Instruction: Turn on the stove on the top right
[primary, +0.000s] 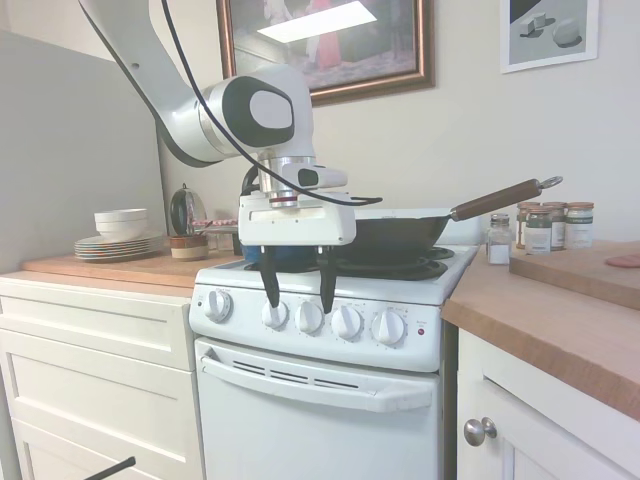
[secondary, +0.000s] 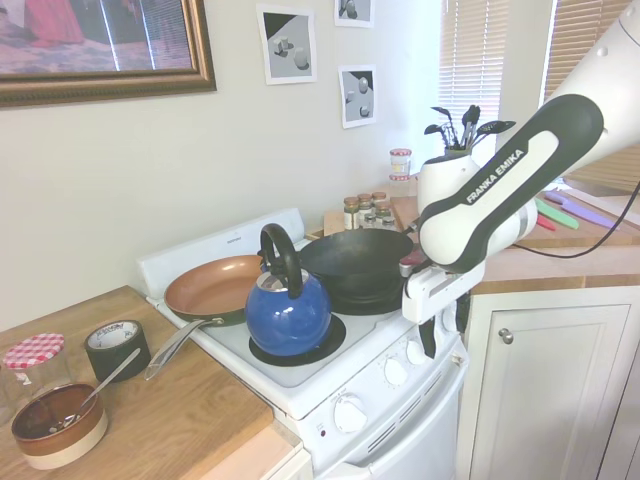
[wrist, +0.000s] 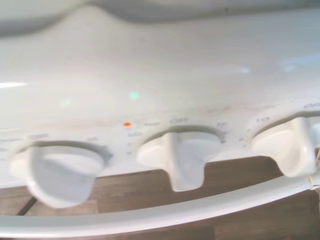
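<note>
The narrow white enamel stove (primary: 330, 400) stood between two wood-topped white cabinets, its front panel carrying five round white knobs and a small red light (primary: 421, 331) at the far end of the row. The tool (primary: 298, 295) hung in front of that panel with its two black fingers (primary: 269, 278) pointing down and spread apart, holding nothing. In the first exterior view the fingertips sat level with the row, bracketing a single round white knob (primary: 309, 317); whether they touched it could not be told.

The wrist view showed three knobs from close by, the middle one (wrist: 176, 156) centred, its ridge upright under blurred print that looked like an off mark.

To do this step well, the knob serving the top right burner probably needed confirming first, since the panel legends were too blurred to read. The fingers should then straddle only that knob's ridge, close squarely on its flat sides, and turn without dragging sideways. The blue kettle (secondary: 287, 305) and the black wok (secondary: 355, 262) on the burners stood clear of the tool.
</note>
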